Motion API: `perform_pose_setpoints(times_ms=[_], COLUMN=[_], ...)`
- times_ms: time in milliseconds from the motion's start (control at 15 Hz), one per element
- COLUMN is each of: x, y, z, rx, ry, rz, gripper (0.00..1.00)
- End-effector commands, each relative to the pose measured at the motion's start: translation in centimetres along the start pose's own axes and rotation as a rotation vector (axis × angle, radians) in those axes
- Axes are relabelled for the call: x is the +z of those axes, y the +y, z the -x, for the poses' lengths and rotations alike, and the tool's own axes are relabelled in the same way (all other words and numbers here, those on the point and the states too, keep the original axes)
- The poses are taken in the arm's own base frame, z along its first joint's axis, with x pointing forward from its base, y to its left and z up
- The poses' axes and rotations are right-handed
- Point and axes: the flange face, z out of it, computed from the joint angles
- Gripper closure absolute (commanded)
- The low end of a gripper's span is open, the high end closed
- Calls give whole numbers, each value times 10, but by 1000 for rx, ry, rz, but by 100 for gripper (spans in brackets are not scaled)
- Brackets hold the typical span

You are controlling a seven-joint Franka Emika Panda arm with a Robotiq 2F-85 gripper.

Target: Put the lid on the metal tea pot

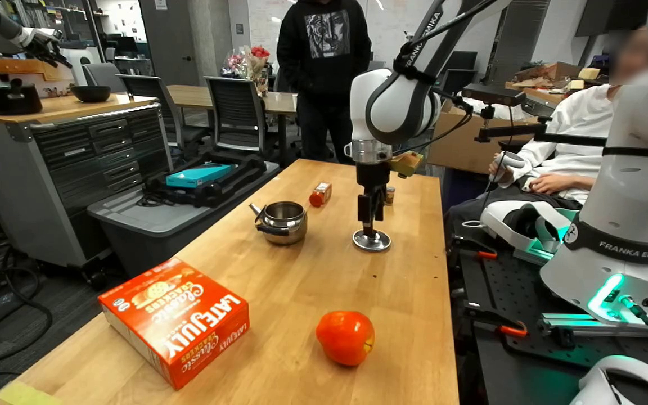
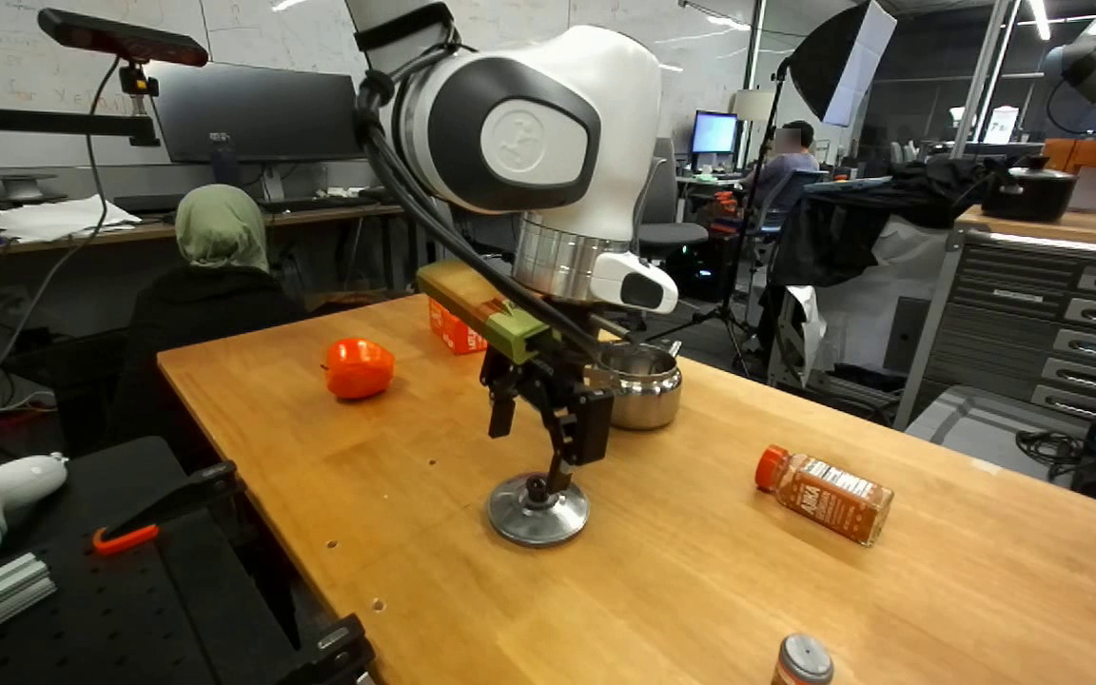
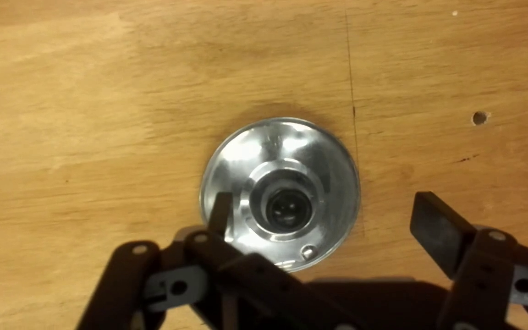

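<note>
My wrist view shows me a mirror-bright metal lid (image 3: 278, 176), its glossy knob (image 3: 288, 210), a grained wood table (image 3: 108, 114). In an exterior view, the pot (image 1: 292, 229) at the lid's nine o'clock is polished metal, the box (image 1: 175, 315) at eight glossy card.

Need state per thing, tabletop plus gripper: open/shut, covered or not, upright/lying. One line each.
Tea pot: upright, uncovered.
Lid: off, lying flat, knob up.
Gripper: open, not clamped on anything.
Spice bottle: capped, lying on its side.
Small jar: upright.
Cracker box: lying flat, no open flap in view.
</note>
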Motion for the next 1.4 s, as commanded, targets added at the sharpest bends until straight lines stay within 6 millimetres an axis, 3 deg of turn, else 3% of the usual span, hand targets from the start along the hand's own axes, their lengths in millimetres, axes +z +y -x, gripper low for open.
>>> perform_pose_setpoints(times_ms=[0,600,667,800,1067,1333], x=[3,14,14,15,16,16], y=[0,5,5,6,6,7], z=[-10,-16,-16,-15,-15,-15], rx=[-8,-6,-5,-5,-3,0], ry=[16,10,7,4,1,-2], rz=[22,52,54,58,69,76], gripper=[0,3,19,30,64,91])
